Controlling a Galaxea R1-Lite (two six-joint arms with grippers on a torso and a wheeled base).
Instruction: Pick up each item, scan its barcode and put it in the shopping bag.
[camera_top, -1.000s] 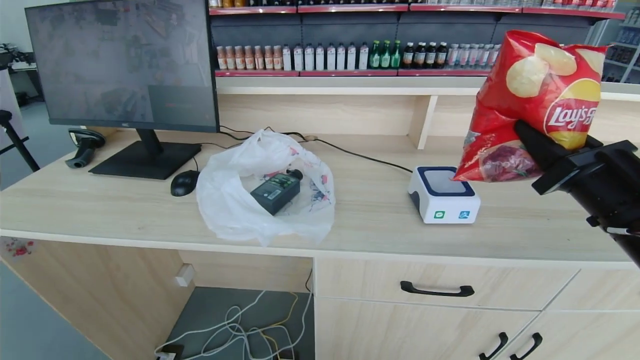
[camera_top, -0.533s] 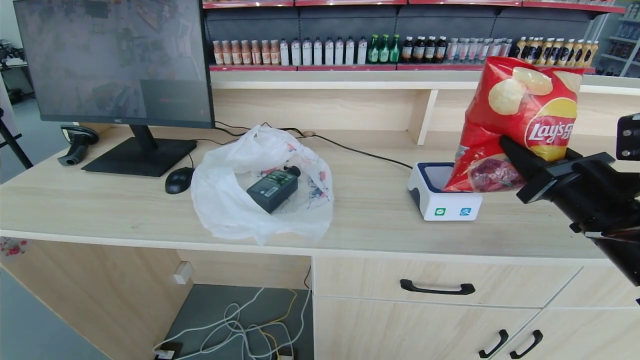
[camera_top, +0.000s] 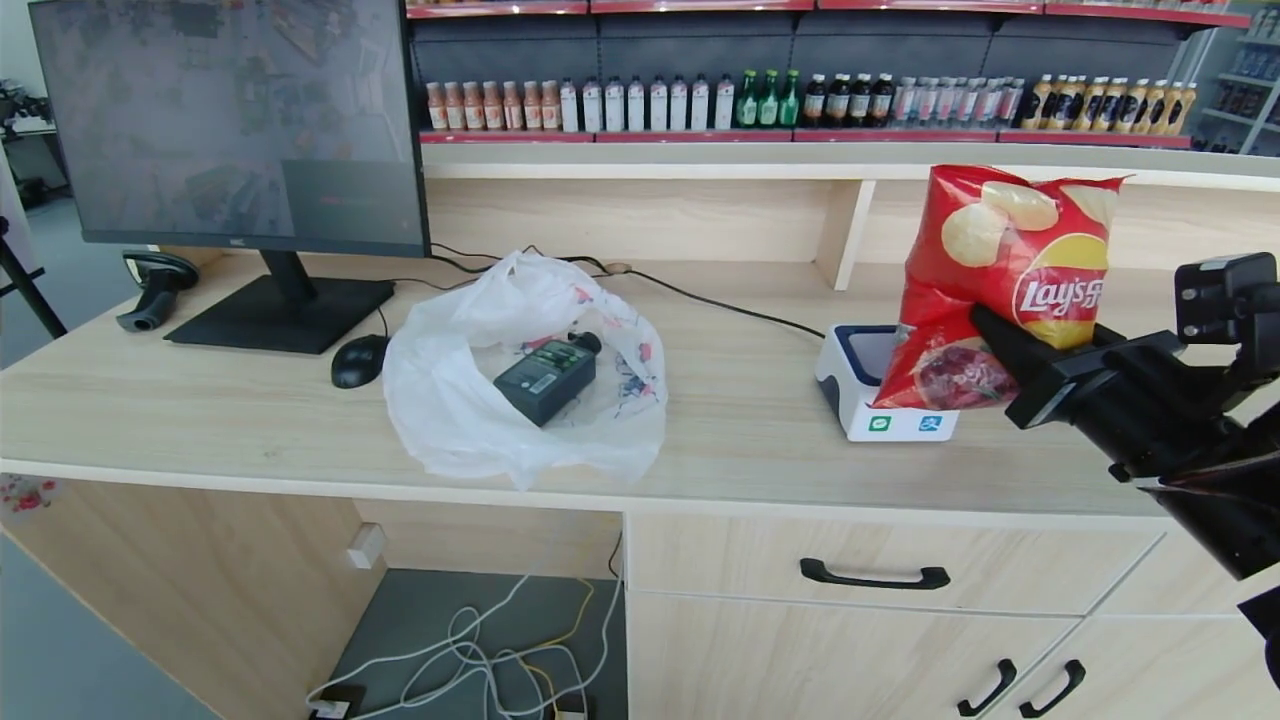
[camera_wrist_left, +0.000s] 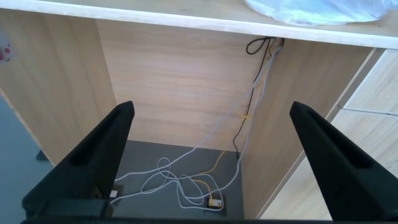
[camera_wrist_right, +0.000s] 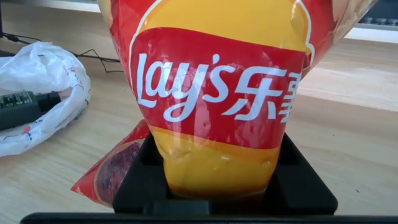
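Note:
My right gripper (camera_top: 1010, 335) is shut on a red bag of chips (camera_top: 990, 290), held upright with its lower corner over the white barcode scanner (camera_top: 885, 400) on the counter. The wrist view shows the chip bag (camera_wrist_right: 217, 99) clamped between the black fingers (camera_wrist_right: 298, 180). A white shopping bag (camera_top: 520, 375) lies open on the counter left of the scanner, with a dark capped bottle (camera_top: 545, 375) inside; this shopping bag (camera_wrist_right: 37, 93) also shows in the right wrist view. My left gripper (camera_wrist_left: 211, 155) hangs open below the counter edge, facing the open cabinet bay with cables.
A monitor (camera_top: 235, 130) stands at the counter's back left with a mouse (camera_top: 358, 362) and a handheld scanner (camera_top: 150, 290) near it. A cable (camera_top: 720, 305) runs along the counter to the barcode scanner. Shelves of bottles (camera_top: 700, 100) line the back wall. Drawers (camera_top: 875, 575) sit below.
My right gripper has lowered the chip bag and brought it left, down onto the scanner. The head camera shifted a little between the earliest frame and the later ones.

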